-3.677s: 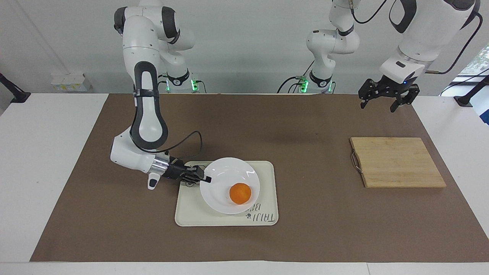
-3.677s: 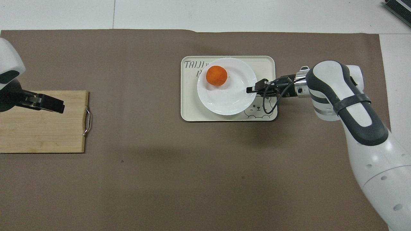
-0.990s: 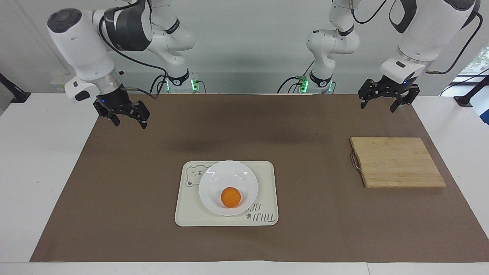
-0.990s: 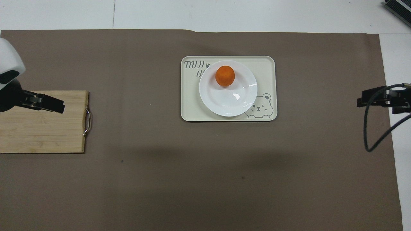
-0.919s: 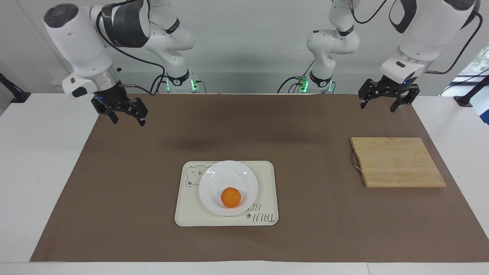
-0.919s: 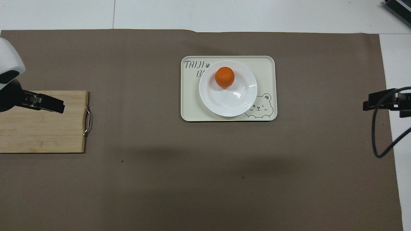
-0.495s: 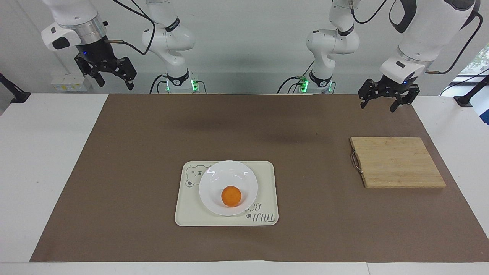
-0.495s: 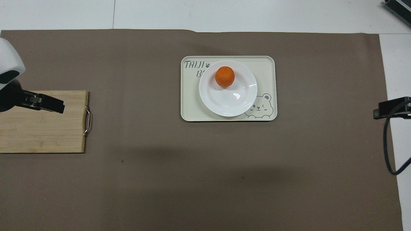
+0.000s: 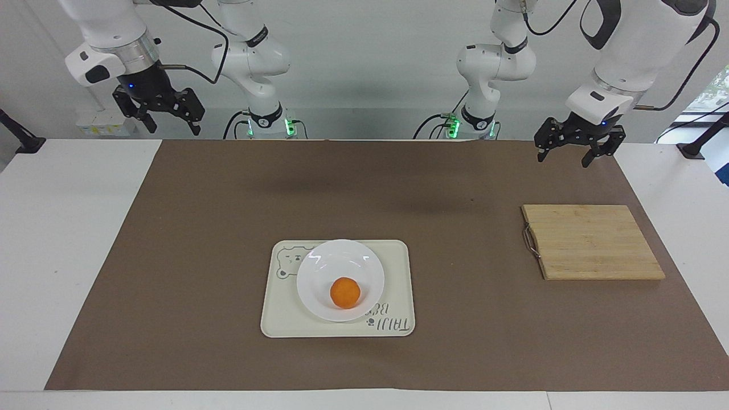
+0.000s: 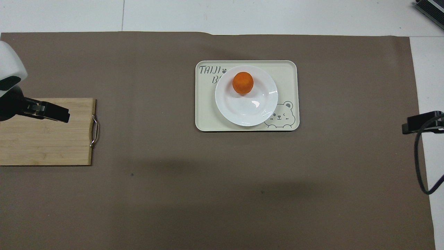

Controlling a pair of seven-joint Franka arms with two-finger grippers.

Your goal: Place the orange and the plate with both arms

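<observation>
1. Brown mat (image 9: 171,256) covers a white table (image 9: 57,228); plain pale wall at the robots' end.
2. Orange (image 9: 345,292) sits in the white plate (image 9: 319,267), off-centre toward the plate's edge farthest from the robots. Plate rests on the cream bear tray (image 9: 398,267), mid-table.
3. Right gripper (image 9: 160,117) hangs high over the mat's corner at the right arm's end, close to the robots. Jaws spread wide, nothing between them.
4. Left gripper (image 9: 574,149) hangs high at the left arm's end, about over the handle edge of the bamboo cutting board (image 9: 592,242). Jaws also wide and empty; this arm waits.
5. Key relation: plate and orange lie well apart from both claws, farther out on the table and inward toward the middle from each. From the right gripper they are down, out and across toward the left arm's end; from the left gripper it is the mirror case, with the cutting board nearly beneath it.
6. Nearer arm: my read is the right, as the tray sits slightly toward its end. Margin is small.
7. Long axis: plate and orange are round, so no preferred approach angle. Tray's long side runs across the table between the two arms' ends.
8. Judgement: orange in plate, plate on tray, both claws clear. Placement looks done.
9. Hard to see: overhead view shows only a black tip of the right gripper at the frame edge plus a cable loop; left gripper is partly cut off there too. Tray lettering is partly covered by the plate.
</observation>
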